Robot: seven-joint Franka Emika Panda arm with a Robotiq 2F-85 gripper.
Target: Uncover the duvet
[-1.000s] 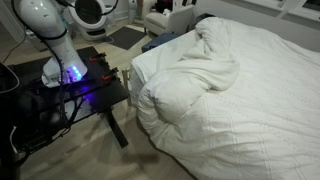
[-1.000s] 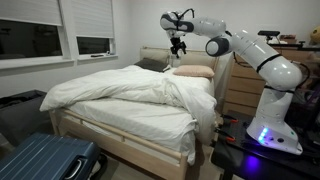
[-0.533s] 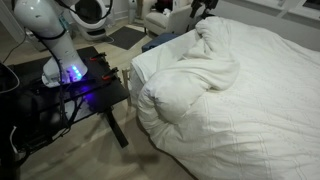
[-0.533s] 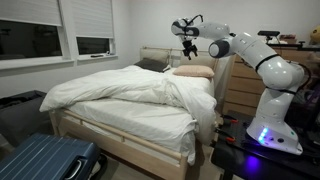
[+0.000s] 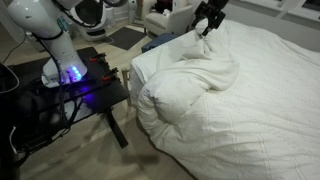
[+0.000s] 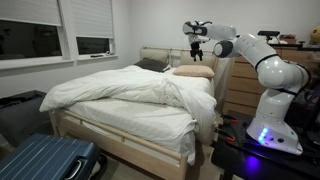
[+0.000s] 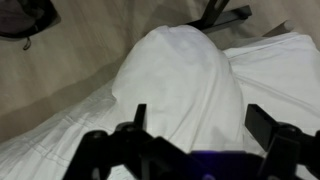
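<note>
We saw a light wooden bed frame carrying a white-sheeted mattress. On it the thick, puffy white quilted duvet lay bunched and wrinkled, with a pale beige pillow and a grey pillow at the headboard end.

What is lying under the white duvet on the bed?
Below the near edge of the duvet, the white mattress shows, resting on a wooden bed frame. A tan pillow lies at the head. What lies beneath the bunched-up middle is covered and cannot be seen.
</note>
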